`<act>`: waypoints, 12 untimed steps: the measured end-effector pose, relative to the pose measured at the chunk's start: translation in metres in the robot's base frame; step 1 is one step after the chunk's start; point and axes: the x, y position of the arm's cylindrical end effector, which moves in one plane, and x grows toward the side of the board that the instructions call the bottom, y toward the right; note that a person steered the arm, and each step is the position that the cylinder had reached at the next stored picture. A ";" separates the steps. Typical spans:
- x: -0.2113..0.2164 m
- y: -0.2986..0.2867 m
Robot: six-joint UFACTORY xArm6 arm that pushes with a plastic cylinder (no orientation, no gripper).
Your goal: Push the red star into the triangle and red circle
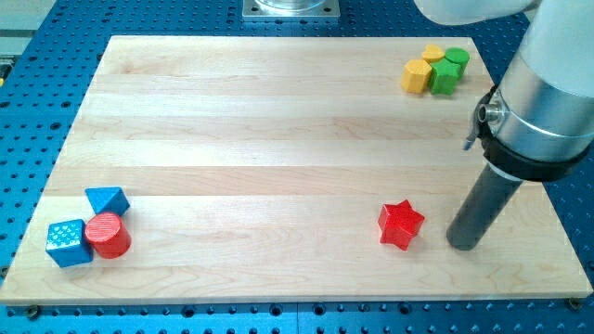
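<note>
Pale wood board [278, 139] is seen on a blue perforated bench [28, 93]. Red star [401, 224] is located low on the board, toward the view's right, lying flat; one point is aimed roughly at 12 o'clock, and no long axis can be made out since the shape is near-symmetric. My tip [463, 245] is planted on the board at about 3 o'clock of the star, near it but apart, a strip of bare wood being visible between them. The rod is tilted slightly, its upper end leaning toward the view's right into a silver-and-black collar [538, 121]. No gripper is fitted, so nothing is gripped or held; only the rod end is presented to the blocks. The targets are grouped at the view's bottom left, well apart from the star, at roughly 9 o'clock of it: blue triangle [107, 200] on top, red circle [109, 236] just below it and touching, blue cube [69, 243] touching the circle at its 9 o'clock. At the view's top right, a separate cluster is found: yellow hexagon block [417, 75], a second yellow block [432, 54] behind it, green cylinder [456, 59] and another green block [444, 78], all packed together, at about 12 o'clock of my tip.
</note>
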 end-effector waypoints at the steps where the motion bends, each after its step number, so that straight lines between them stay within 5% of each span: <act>1: -0.009 -0.039; 3: -0.033 -0.166; 4: -0.038 -0.173; 6: -0.027 -0.094; 7: 0.007 -0.125; 10: -0.070 -0.279; 12: -0.068 -0.213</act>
